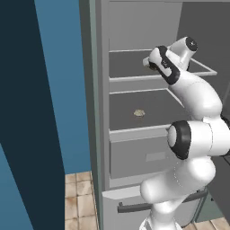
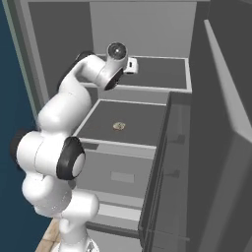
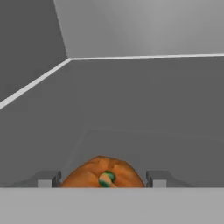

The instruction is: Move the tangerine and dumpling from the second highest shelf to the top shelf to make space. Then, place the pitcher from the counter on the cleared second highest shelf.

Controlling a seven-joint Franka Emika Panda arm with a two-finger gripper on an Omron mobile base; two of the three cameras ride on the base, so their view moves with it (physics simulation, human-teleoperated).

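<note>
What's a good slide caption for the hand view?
Gripper over the dark top shelf, the tangerine sitting between its two fingertips.

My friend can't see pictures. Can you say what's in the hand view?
An orange tangerine with a green stem spot sits between the gripper fingertips, above the dark grey top shelf, whose thin white rim meets grey fridge walls.

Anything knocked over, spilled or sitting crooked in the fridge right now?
Nothing stands out. The tangerine sits between the tool's fingertips over the top shelf. The dumpling lies alone on the second highest shelf, not yet moved.
</note>
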